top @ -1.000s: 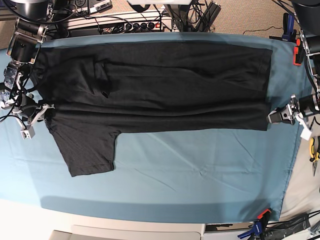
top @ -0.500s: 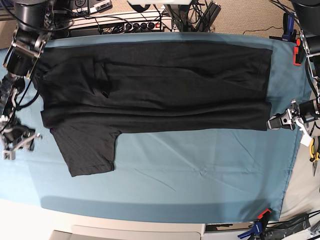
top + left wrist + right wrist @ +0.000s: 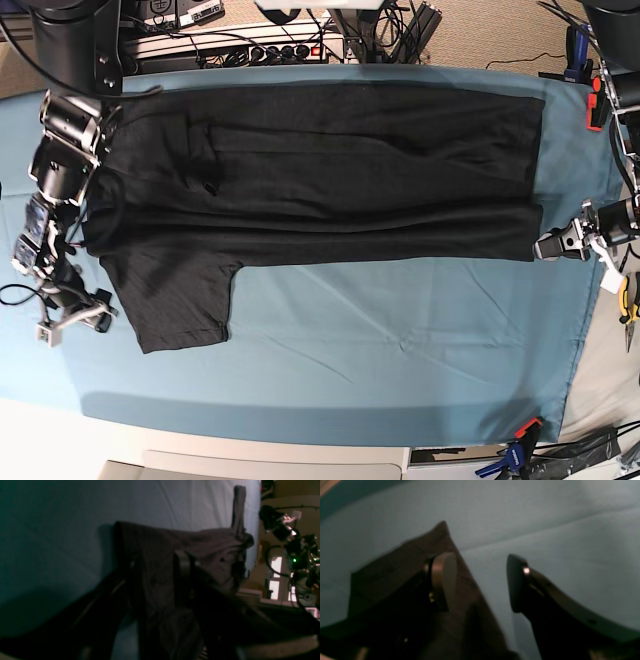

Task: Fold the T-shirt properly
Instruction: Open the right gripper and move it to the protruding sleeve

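While the T-shirt [image 3: 320, 170] lay spread across the far half of the table, a teal cloth [image 3: 400, 350] covered the whole work surface, smooth but for a few shallow creases in its bare near half. One sleeve [image 3: 175, 295] stuck out toward the near edge at the left end of the shirt. Beyond the far edge of the cloth ran a tangle of cables and a power strip [image 3: 290, 48]. Blue and orange clamps [image 3: 520, 445] pinched the cloth at the near right corner, and yellow-handled pliers [image 3: 627, 310] lay off the cloth at the right.

The right gripper [image 3: 92, 313], at the left of the base view, sat just beside the sleeve edge with its fingers [image 3: 443, 580] spread apart and only bare cloth between them, holding nothing. The left gripper [image 3: 553, 244], at the right of the base view, was at the right end of the shirt's near folded edge; in its wrist view the fingers stood apart over the dark fabric [image 3: 160, 562], not clamped on the shirt.
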Tool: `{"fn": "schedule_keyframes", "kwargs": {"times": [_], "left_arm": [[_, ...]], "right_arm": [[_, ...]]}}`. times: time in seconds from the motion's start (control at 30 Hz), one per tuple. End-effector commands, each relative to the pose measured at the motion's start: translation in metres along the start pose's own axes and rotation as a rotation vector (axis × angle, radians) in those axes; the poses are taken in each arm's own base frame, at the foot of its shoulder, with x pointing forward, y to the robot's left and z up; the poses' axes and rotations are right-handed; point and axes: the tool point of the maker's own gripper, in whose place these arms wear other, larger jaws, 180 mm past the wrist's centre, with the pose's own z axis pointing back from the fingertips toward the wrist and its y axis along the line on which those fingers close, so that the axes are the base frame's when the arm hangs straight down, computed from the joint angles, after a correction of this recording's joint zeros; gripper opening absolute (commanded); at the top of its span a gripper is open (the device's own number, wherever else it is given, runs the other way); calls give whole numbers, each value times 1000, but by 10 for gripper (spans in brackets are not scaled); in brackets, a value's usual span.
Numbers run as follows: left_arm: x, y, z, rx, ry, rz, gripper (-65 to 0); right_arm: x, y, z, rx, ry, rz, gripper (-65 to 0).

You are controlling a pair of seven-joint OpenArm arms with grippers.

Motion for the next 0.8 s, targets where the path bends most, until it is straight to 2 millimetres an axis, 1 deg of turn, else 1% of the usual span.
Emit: {"fn": "schedule_keyframes", "kwargs": {"times": [0.0,0.1,0.2,0.4,0.53,0.63,0.77], "left_arm": [[22,-8,11,-10,-54,-37,-430],[23,-8,11,-10,-55,-38,-430],[23,-8,11,-10,-55,-38,-430],[25,-9,11,-11,-61,-38,-430],[25,-9,11,-11,-62,-38,-430],[25,-9,11,-11,-62,-38,-430],[25,-9,11,-11,-62,-38,-430]], "right_arm": [[35,4,2,14,-88,-12,-326],[31,12,-6,19,-78,-49,-326],[29,11,-9,3,-72,-58,-326],[7,0,-12,-47,-12,-12,-326],[1,-12,-11,-110,13,18,-326],[-3,-9,-12,-105,30,15,-326],[-21,1,-17,-79,60,-11,-326]]}}
